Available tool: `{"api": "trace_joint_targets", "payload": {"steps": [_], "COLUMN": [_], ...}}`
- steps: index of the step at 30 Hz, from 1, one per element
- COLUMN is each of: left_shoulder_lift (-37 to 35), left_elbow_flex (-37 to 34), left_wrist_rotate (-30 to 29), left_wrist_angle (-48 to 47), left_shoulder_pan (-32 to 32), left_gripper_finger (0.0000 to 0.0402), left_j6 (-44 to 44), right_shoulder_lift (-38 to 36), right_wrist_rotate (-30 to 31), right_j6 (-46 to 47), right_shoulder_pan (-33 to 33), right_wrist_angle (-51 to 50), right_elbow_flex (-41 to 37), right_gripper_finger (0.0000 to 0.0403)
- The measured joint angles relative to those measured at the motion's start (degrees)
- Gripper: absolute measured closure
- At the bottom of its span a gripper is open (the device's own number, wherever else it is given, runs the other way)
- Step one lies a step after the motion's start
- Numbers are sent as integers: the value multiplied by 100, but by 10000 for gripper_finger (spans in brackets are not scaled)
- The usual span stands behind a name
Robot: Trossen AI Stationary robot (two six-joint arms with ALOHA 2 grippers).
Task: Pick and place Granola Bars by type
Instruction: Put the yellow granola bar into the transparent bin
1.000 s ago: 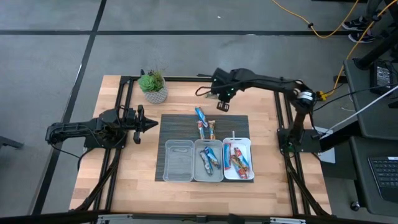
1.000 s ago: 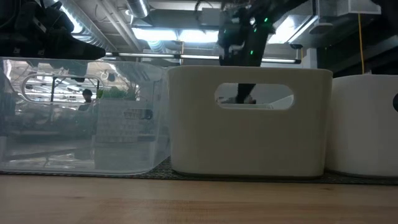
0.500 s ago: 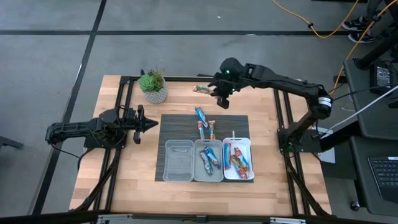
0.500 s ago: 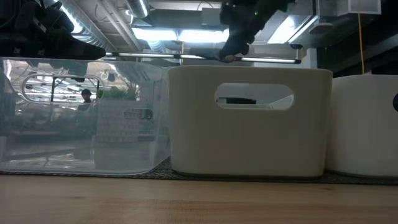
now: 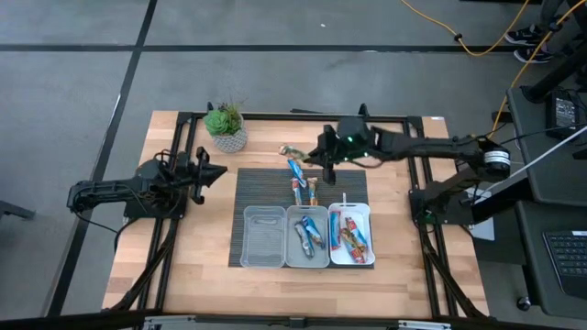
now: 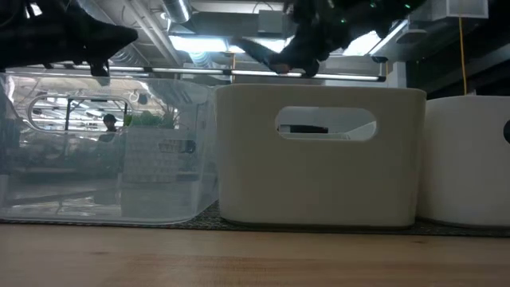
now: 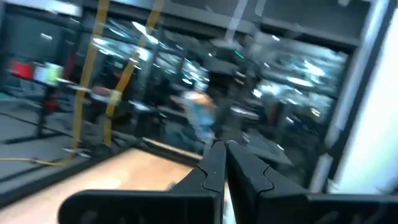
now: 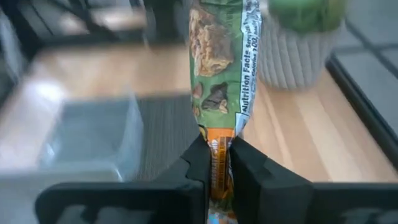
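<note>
My right gripper (image 5: 316, 156) hangs over the far edge of the dark mat (image 5: 246, 183) and is shut on a granola bar (image 8: 217, 74) with a green, orange and white wrapper. The bar also shows in the high view (image 5: 292, 151). A blue bar (image 5: 295, 168) and two red-orange bars (image 5: 305, 191) lie flat on the mat. The middle tray (image 5: 307, 261) holds blue bars and the right tray (image 5: 365, 213) holds red-orange ones. My left gripper (image 5: 215, 172) is shut and holds nothing, at the table's left side. Its tips show in the left wrist view (image 7: 222, 152). My right gripper pinches the bar's orange end (image 8: 217, 149) between its two fingers. The fingers come from the table's right and point toward its left. The bar sticks out ahead of the fingers, in line with them, lifted clear of the mat.
A clear tray (image 5: 264, 236) stands left of the two white ones on the mat's near part. A potted plant (image 5: 225, 126) stands at the far left. Bare wood lies left and right of the mat. The low view shows the tray walls (image 6: 319, 159) close up.
My right gripper has risen from the table, then carried the bar from over the far wood toward the near edge, to above the mat's far edge, its arm stretching out more level. My left gripper has tipped and drawn back a little toward the table's left.
</note>
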Motion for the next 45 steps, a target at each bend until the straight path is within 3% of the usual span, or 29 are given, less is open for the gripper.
{"api": "trace_joint_targets", "payload": {"steps": [5,12,19,24,36,45], "left_shoulder_lift": [0,14,526,1486,4828,6421], "left_elbow_flex": [0,10,40,592,2872,3894], "left_wrist_rotate": [-686,-641,-550,-546,-178,199], "left_wrist_angle": [229,424,1450,1477,1485,1493], "left_shoulder_pan": [2,2,2,2,2,22], "left_gripper_finger": [395,395,391,352,201,159], "left_j6": [-347,-1116,-1308,-1304,-412,-57], "right_shoulder_lift": [-177,-183,-179,-179,-179,-177], "right_wrist_rotate": [-27,-27,-27,-27,-72,-116], "right_j6": [659,532,542,598,535,540], "right_shoulder_pan": [174,365,430,429,428,428], "right_wrist_angle": [1626,1976,2251,2465,2660,2744], "right_elbow_flex": [-677,-713,-715,-715,-715,-714], "right_gripper_finger": [374,357,374,361,372,366]}}
